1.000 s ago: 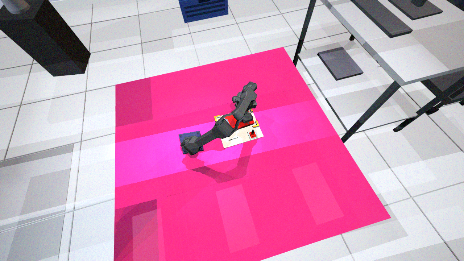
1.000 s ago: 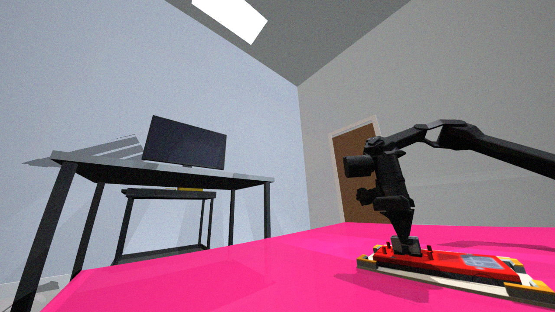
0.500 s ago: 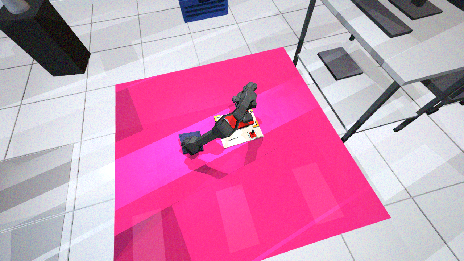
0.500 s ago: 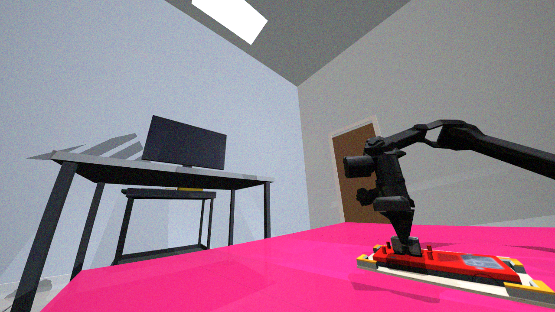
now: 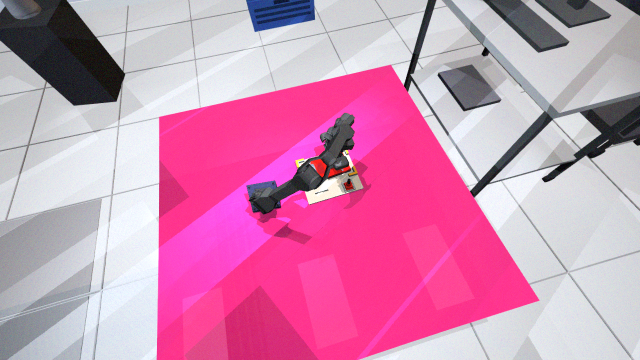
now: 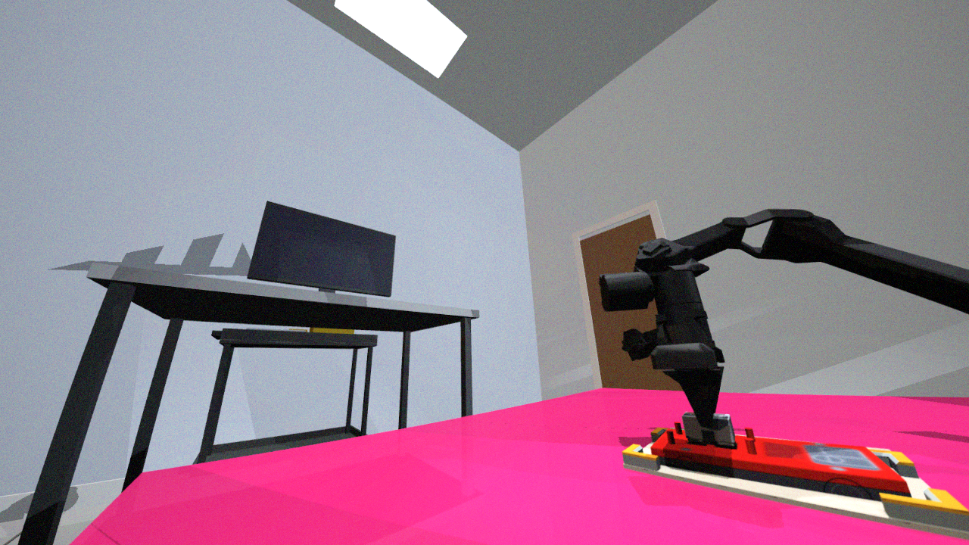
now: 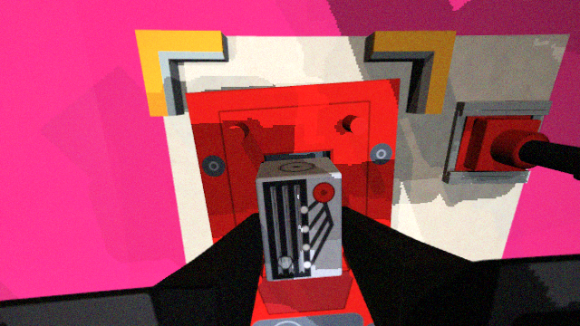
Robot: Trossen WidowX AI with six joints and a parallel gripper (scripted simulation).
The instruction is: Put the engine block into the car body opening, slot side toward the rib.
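Observation:
The grey engine block (image 6: 719,431) (image 7: 323,249) is upright at the opening in the red car body (image 6: 765,455) (image 7: 290,97). It stands at the body's top. A dark strip of the opening (image 7: 317,156) shows beyond its far side in the wrist view. My gripper (image 6: 706,421) (image 7: 299,218) is shut on the block, one finger on each side. Whether the block's lower end is inside the opening, and the slot and rib, are hidden. In the top view the arm covers the block.
The body lies on a cream board (image 5: 320,197) (image 7: 294,59) between yellow corner brackets (image 6: 924,499) (image 7: 181,42) (image 7: 414,42). Two red pegs rise from the body. A red piece with a black stem (image 5: 348,184) (image 7: 521,145) stands in a grey frame beside it, near my right finger.

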